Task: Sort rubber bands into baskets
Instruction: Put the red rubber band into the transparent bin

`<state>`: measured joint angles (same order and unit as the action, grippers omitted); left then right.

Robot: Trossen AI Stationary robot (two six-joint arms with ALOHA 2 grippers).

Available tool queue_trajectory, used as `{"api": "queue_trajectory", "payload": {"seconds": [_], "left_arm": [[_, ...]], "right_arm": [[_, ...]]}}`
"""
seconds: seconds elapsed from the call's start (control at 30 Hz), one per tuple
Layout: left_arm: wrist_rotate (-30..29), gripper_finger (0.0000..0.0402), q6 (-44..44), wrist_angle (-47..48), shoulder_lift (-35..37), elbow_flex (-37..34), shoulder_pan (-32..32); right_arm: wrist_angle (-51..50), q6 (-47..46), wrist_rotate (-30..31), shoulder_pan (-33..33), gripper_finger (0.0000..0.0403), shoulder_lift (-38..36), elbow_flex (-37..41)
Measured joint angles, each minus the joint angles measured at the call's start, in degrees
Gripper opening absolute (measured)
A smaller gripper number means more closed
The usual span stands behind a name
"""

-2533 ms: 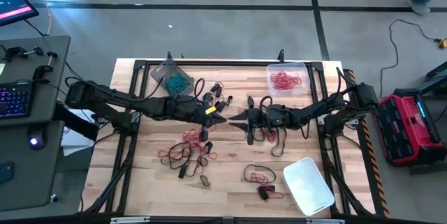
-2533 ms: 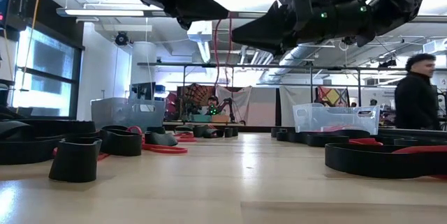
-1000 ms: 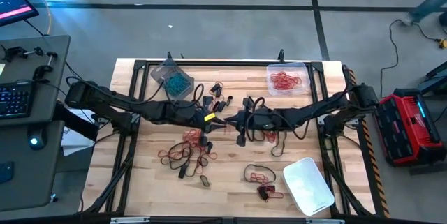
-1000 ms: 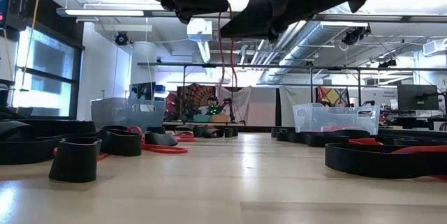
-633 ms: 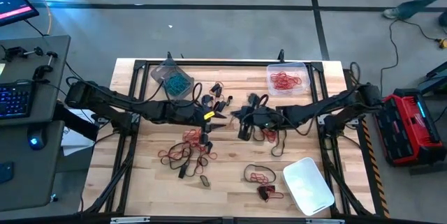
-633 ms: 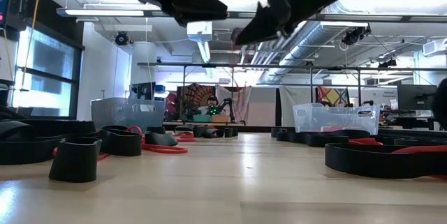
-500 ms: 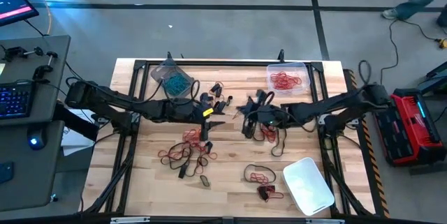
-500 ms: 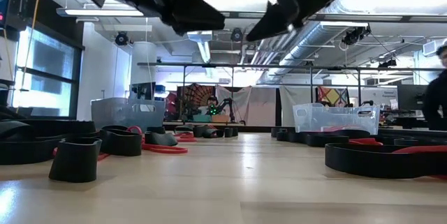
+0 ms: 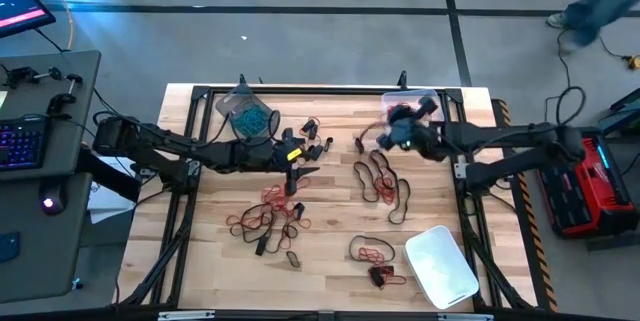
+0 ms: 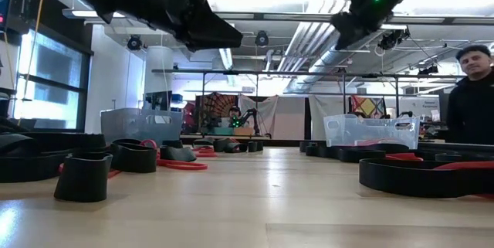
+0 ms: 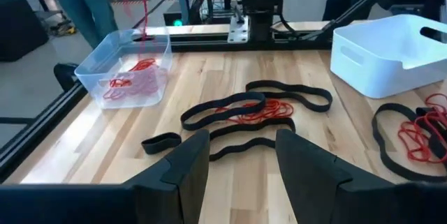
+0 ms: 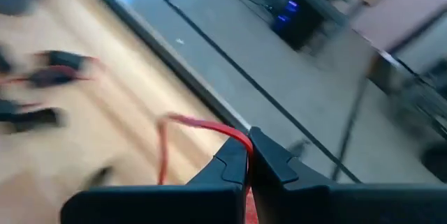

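Right end effector [image 12: 248, 155] (shut) grips red band [image 12: 202, 128].

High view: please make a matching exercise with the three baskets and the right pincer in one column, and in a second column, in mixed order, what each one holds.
Column one:
1. grey-tinted basket
2. clear basket
3. white basket
4. right pincer

Column two:
a. one red rubber band, pinched
b. a pile of red bands
c. teal bands
d. nothing visible inside

Pairs: 1-c, 2-b, 3-d, 4-a.
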<state>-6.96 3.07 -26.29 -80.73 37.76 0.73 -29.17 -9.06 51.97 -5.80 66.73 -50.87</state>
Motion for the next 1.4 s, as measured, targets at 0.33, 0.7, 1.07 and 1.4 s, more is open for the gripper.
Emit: {"api": "queue_trajectory", "payload": {"seconds": [0.33, 0.7, 1.07, 1.4], "left_arm": [[-0.2, 0.0159, -0.3, 2.1, 0.0, 0.0, 0.6], [-1.3, 0.0159, -1.0, 10.7, 0.0, 0.0, 2.3], [-1.6, 0.0158, -2.0, 19.2, 0.0, 0.0, 2.3], [0.9, 0.0145, -2.9, 19.1, 0.0, -0.1, 3.3]], "right_arm": [[4.3, 2.2, -5.3, -18.3, 0.0, -0.2, 7.4], [12.1, 5.0, -18.0, -28.1, 0.0066, -0.2, 12.8], [11.1, 3.5, -18.1, -27.0, 0.0111, -0.2, 12.8], [14.0, 1.6, -23.6, -21.6, 0.001, -0.2, 13.9]]}}
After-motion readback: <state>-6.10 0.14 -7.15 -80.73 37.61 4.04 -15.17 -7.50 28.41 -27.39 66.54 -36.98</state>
